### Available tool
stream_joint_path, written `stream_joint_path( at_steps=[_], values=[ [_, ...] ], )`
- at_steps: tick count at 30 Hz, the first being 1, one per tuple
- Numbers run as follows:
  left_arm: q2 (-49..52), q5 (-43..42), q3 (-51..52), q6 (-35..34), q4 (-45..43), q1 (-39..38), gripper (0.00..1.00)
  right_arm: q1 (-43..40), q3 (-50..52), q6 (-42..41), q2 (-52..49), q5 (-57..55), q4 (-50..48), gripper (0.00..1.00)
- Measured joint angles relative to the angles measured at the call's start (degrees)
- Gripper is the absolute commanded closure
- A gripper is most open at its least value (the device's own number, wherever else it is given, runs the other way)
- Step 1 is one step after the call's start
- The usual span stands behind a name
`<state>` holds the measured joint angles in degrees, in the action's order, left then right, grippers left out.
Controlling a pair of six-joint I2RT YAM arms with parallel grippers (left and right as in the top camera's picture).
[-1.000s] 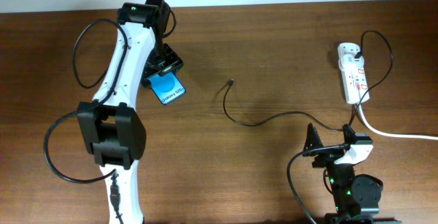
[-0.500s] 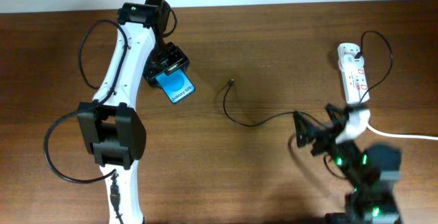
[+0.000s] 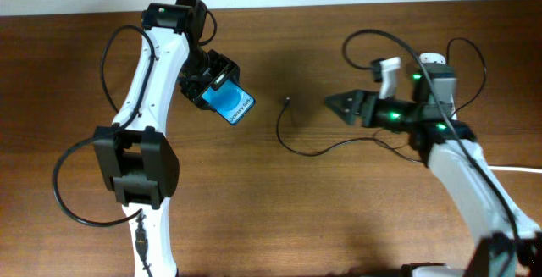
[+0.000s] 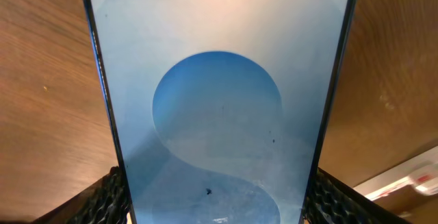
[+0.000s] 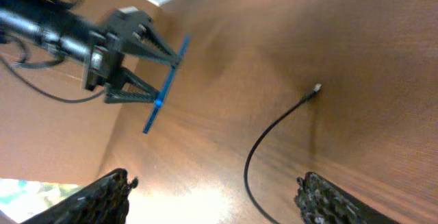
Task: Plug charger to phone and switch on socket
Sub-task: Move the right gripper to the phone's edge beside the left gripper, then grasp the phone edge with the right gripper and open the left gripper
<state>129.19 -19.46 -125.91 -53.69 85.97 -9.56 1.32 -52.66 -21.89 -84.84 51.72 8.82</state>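
The left tool [image 3: 213, 84] pinches the phone [image 3: 230, 103], holding it above the table [image 3: 279, 218], just beside the charger [image 3: 287, 102] tip. The right tool [image 3: 340, 105] hovers near the tip's opposite side, fingers spread and holding nothing.

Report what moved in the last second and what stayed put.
The right tool swung up from the near edge and now points, open, toward the charger tip. The left tool, still gripping the phone, carried it rightward toward the centre. The charger has not moved.
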Motion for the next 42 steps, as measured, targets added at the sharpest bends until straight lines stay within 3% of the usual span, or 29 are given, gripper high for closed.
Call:
stream_joint_path(
  at_steps=[8, 17, 23, 28, 42],
  values=[
    [0.0, -0.28, 0.0, -4.57, -0.09, 0.0, 1.0, 18.53, 0.04, -16.59, -5.33, -16.09, -15.02, 0.22],
    [0.0, 0.17, 0.0, -5.97, -0.17, -2.03, 1.0, 26.91, 0.0, -32.11, -12.26, -25.2, -24.83, 0.32],
    [0.0, 1.01, 0.0, -7.54, -2.67, -5.38, 1.0, 27.19, 0.0, -34.21, -12.9, -28.46, -25.57, 0.52],
    [0.0, 1.03, 0.0, -9.01, -2.78, -6.8, 1.0, 29.35, 0.0, -35.56, -13.05, -31.56, -26.64, 0.61],
    [0.0, -0.15, 0.0, -9.2, -2.78, -7.1, 1.0, 29.9, 0.0, -36.2, -13.27, -35.87, -27.36, 0.68]
  ],
)
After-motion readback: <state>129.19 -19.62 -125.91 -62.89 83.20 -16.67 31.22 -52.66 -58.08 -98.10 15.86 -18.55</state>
